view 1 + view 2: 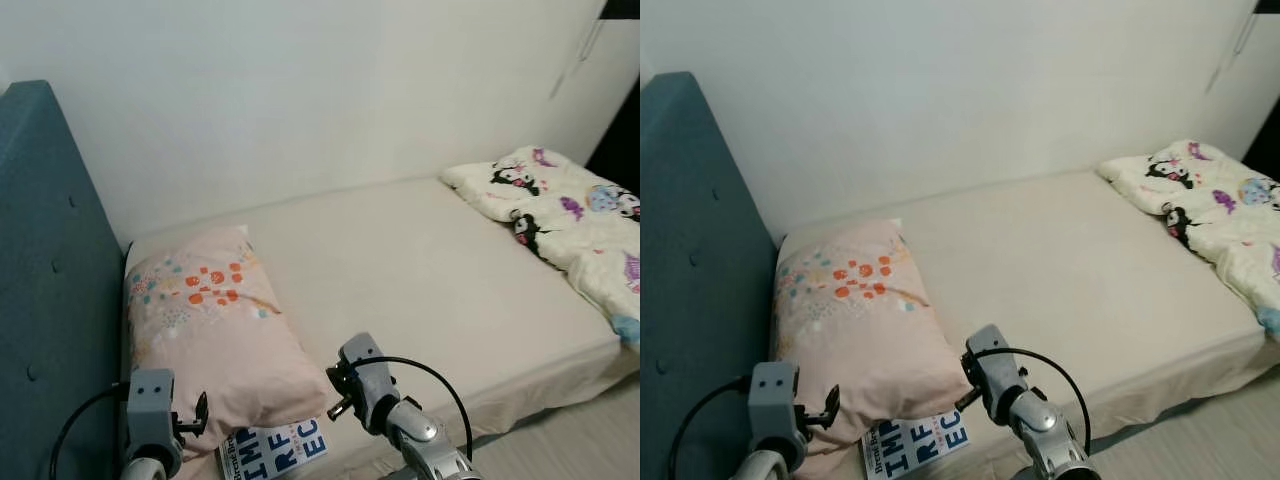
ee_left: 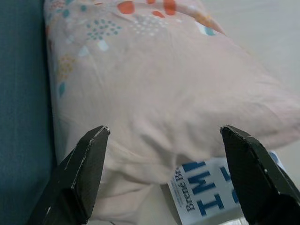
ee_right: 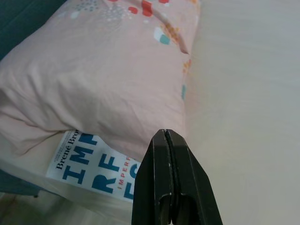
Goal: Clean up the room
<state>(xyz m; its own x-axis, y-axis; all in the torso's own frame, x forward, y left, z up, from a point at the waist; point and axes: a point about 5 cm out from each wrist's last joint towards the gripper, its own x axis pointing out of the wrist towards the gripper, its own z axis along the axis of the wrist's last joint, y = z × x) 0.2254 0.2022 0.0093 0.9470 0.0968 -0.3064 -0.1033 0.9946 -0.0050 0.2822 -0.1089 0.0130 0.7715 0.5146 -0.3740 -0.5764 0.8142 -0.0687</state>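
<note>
Left eye view gives you the layout: a bed (image 1: 420,290) runs along a white wall (image 1: 300,90), with a blue headboard (image 1: 50,280) at its head end. Take the pillow (image 1: 215,330) as your landmark; it is pink with orange and teal dots and lies against the headboard. A book (image 1: 273,450) with large blue letters on a white cover lies at the near edge of the bed, partly tucked under the pillow's near end. A cartoon-print blanket (image 1: 565,215) sits bunched at the far end of the bed, well apart from the pillow.

You see the left gripper (image 2: 164,136) with its fingers spread wide, aimed at the pillow's near end above the book. The right gripper (image 3: 171,164) has its fingers pressed together, empty, just beside the pillow's near corner and over the book.
</note>
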